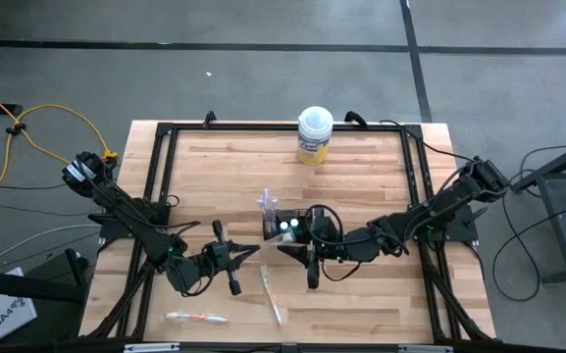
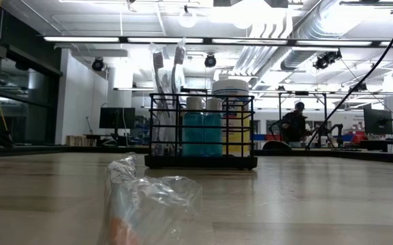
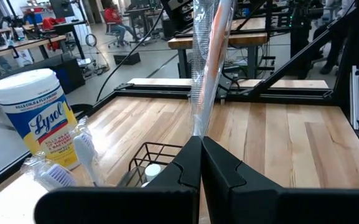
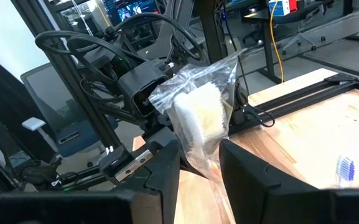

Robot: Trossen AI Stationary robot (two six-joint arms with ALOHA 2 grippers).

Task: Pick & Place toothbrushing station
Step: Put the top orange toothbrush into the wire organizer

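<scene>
In the left wrist view, the left gripper point(image 3: 201, 146) is clenched on a wrapped toothbrush point(image 3: 207, 68), held out so the right gripper can take it. The right gripper point(image 4: 199, 155) is still part open around its far end.

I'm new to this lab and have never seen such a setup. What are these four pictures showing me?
Two dark robot arms work at a wooden table. One picture looks down from above, one looks level across the tabletop, and two come from cameras on the arms' wrists. The left gripper pinches a wrapped toothbrush. The right gripper is still part open around the same toothbrush's other end. Between them stands a black wire holder with teal tubes and toothbrushes. A yellow Lysol tub stands farther off, and two more wrapped toothbrushes lie at the front of the table.
</scene>
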